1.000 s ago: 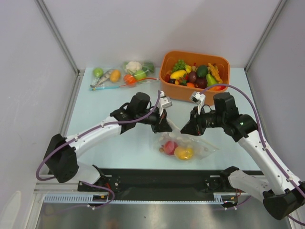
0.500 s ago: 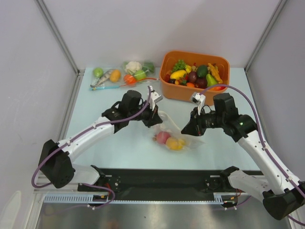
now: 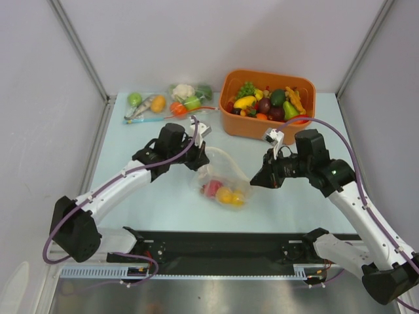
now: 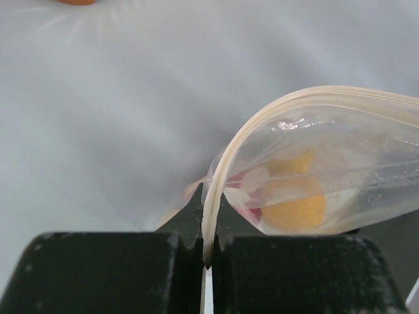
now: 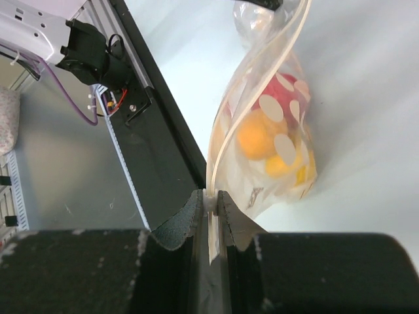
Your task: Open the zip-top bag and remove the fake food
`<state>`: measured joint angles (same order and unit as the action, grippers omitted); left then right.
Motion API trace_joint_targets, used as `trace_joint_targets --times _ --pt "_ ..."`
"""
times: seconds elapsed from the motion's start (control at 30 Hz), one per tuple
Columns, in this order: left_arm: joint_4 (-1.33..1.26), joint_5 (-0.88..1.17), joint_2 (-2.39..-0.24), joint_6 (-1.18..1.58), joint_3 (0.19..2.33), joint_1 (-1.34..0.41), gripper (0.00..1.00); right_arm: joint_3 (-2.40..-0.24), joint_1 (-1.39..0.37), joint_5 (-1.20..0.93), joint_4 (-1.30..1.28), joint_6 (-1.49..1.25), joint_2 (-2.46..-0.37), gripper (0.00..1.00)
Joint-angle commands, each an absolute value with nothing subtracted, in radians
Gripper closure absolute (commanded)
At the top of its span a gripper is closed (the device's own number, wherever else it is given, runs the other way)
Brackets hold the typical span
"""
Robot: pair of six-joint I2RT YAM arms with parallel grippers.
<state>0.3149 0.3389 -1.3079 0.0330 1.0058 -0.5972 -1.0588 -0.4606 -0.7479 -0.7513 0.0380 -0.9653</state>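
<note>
The zip-top bag point(image 3: 226, 171) hangs between my two grippers, just above the table. Its pale zip strip runs from one gripper to the other. The fake food lies low in the bag: a round red fruit point(image 3: 212, 189) and two yellow-orange ones point(image 3: 226, 194). My left gripper point(image 3: 200, 160) is shut on the strip's left end. In the left wrist view the strip rises from the gripper point(image 4: 208, 208) and arcs over the bag point(image 4: 340, 150). My right gripper point(image 3: 257, 179) is shut on the strip's right end, and in its wrist view the gripper point(image 5: 209, 199) pinches the bag point(image 5: 262, 163) below the red fruit point(image 5: 283, 98).
An orange bin point(image 3: 243, 129) full of toy fruit and vegetables stands at the back right. Two other clear bags point(image 3: 147, 104) point(image 3: 188, 97) with food lie at the back left. A black strip point(image 3: 222, 245) runs along the near table edge.
My left gripper has moved left and back, dragging the bag and its fruits leftward and bowing its top out. My right gripper has barely moved.
</note>
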Motion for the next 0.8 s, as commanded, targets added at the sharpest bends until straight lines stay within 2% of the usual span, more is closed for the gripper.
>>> trace_joint_targets --times 0.0,0.43,0.63,0.73,0.77 --pt "0.314 0.261 -1.264 0.003 0.994 -0.558 1.0 -1.054 -0.456 -0.779 -0.775 0.043 -0.939 1.0" --pt "0.322 0.261 -1.246 0.003 0.983 -0.508 1.0 -1.045 -0.446 -0.767 -0.811 0.055 -0.916 1.0" --pt "0.231 0.46 -1.206 -0.09 0.934 -0.508 1.0 -1.058 -0.445 -0.764 -0.805 0.045 -0.92 0.99" --pt "0.195 0.577 -1.163 -0.12 0.893 -0.509 1.0 -1.072 -0.443 -0.752 -0.788 0.034 -0.925 0.72" --pt "0.193 0.593 -1.154 -0.129 0.885 -0.509 1.0 -1.083 -0.442 -0.749 -0.779 0.034 -0.93 0.58"
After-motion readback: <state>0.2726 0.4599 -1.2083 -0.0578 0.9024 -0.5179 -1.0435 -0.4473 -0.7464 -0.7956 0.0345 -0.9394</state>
